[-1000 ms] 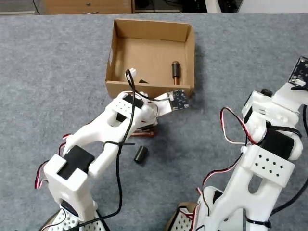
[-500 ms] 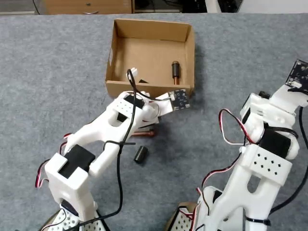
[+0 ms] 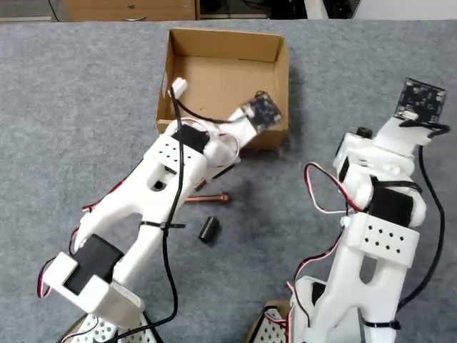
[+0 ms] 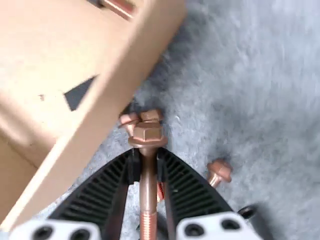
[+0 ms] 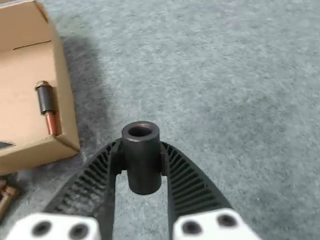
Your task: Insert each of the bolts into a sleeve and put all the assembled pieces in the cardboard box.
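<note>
Bolts come first here: one bolt [image 4: 148, 150] is clamped by its shank between the left jaws, with its hex head standing proud of their tips and its threaded end running back toward the wrist. The grip is tight on the shank, and I judge it was chosen so the piece can be carried clear of the counter [image 3: 71, 107] and lined up for mating.

The right jaws are closed on the sides of a black sleeve [image 5: 141, 160]. It is held upright with its bore turned to that wrist's camera and nothing in it. That looks to me like a sleeve held ready to take a bolt.

Just past the left jaws' tips, two spare bolts [image 4: 131, 120] lie against the foot of the cardboard box [image 4: 100, 95] wall. A stray bolt [image 4: 219, 171] lies off to one side of those jaws.

The right wrist view shows one assembled piece [image 5: 47, 112] lying inside the box, well ahead of the right jaws and off to their side. From above, the left arm's camera board covers that corner.

The high view adds what neither wrist gives: the two arms are well apart, so the bolt and its sleeve are not yet near each other. It also shows a loose sleeve [image 3: 208, 229] lying on the counter behind the left jaws, beside the left arm. One piece is boxed and several parts are loose, so I judge the task is early.
</note>
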`<state>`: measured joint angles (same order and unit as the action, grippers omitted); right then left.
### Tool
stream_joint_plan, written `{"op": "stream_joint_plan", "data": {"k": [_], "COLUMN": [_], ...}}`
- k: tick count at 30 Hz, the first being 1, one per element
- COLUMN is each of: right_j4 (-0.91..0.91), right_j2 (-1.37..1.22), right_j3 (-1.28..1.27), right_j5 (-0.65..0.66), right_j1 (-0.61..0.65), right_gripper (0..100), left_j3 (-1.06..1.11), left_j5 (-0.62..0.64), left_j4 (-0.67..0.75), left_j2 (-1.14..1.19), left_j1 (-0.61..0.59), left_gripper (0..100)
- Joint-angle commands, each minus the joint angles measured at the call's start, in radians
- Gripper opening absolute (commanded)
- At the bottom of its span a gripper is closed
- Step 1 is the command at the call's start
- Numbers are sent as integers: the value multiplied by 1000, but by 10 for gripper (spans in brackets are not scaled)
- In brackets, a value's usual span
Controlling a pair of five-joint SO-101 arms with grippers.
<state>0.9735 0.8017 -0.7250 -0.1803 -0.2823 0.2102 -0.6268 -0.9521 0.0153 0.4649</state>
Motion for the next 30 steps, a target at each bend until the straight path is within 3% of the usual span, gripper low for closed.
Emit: {"op": "stream_joint_plan", "data": {"k": [1,7,23,30], "right_j4": [3,0,80,175], "right_j2": [13,13,7,13], "right_j3": [54,74,209,213], "right_j5": [-32,-64,-72,-72], "right_j1": [27,51,329,495], "right_gripper": [2,2,2,2], "left_j3": [-109,-218,-336,-350], "left_j5": [141,365,758,852], "left_j4": [-5,-12,-557,-675], "left_j2": [-73,-142,-503,-610], "left_j1": [-26,-103,-342,-448], "left_gripper": [18,18,18,18]}}
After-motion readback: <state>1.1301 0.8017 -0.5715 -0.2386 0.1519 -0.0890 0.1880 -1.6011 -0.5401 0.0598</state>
